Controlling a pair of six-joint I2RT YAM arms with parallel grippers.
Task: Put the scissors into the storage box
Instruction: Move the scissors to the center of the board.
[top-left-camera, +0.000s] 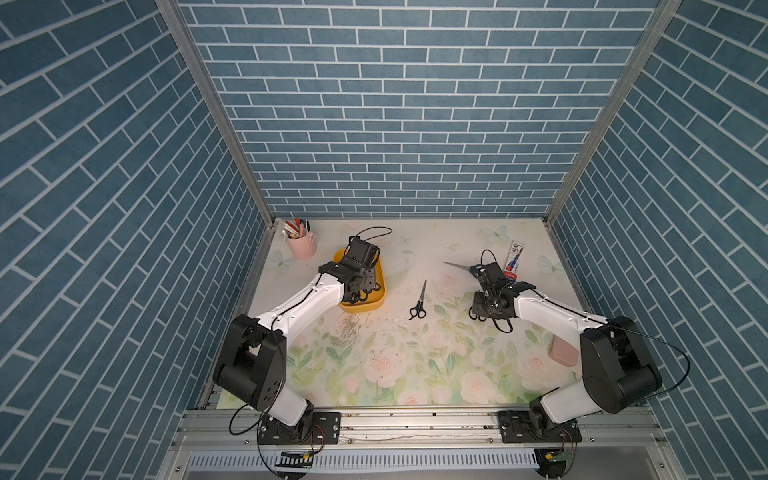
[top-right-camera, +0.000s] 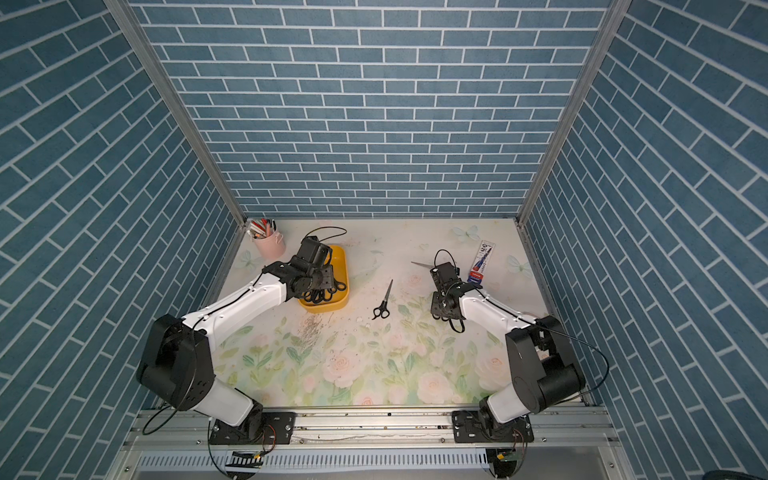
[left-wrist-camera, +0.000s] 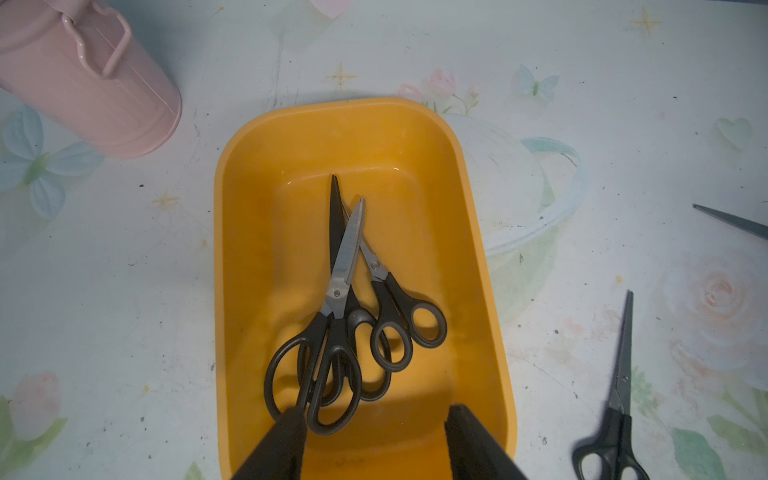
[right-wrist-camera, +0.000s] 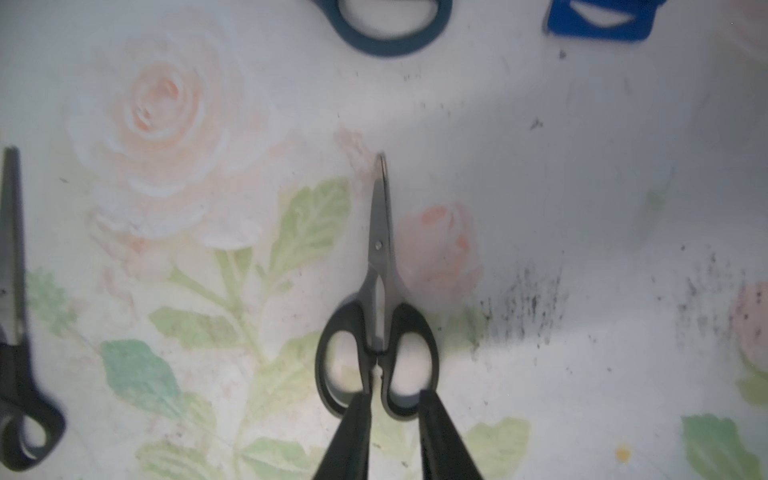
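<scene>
Two robot arms reach over a flower-patterned table (top-left-camera: 374, 365) walled in blue brick. In both top views a yellow box (top-left-camera: 362, 306) sits left of centre, with a pink cup (top-left-camera: 302, 246) of pens to its upper left.

The left gripper (left-wrist-camera: 374, 417) hangs over the box with its jaws wide apart, holding nothing. In the left wrist view one finger (left-wrist-camera: 278, 440) overlaps a handle loop. Three pairs of scissors (left-wrist-camera: 337, 291) lie crossed inside the box. In the top views their black handles sit at the box's lower end.

A slim pair (top-left-camera: 420, 296) lies loose at the centre of the table, well apart from the box. Right of centre, blue-handled scissors (top-left-camera: 457, 266) lie near a red, white and blue packet (top-left-camera: 514, 259).

The right gripper (right-wrist-camera: 392, 397) is over a small black-handled pair (right-wrist-camera: 380, 257). Its jaws stand slightly apart at the handle loops, and I cannot tell whether they grip it.
</scene>
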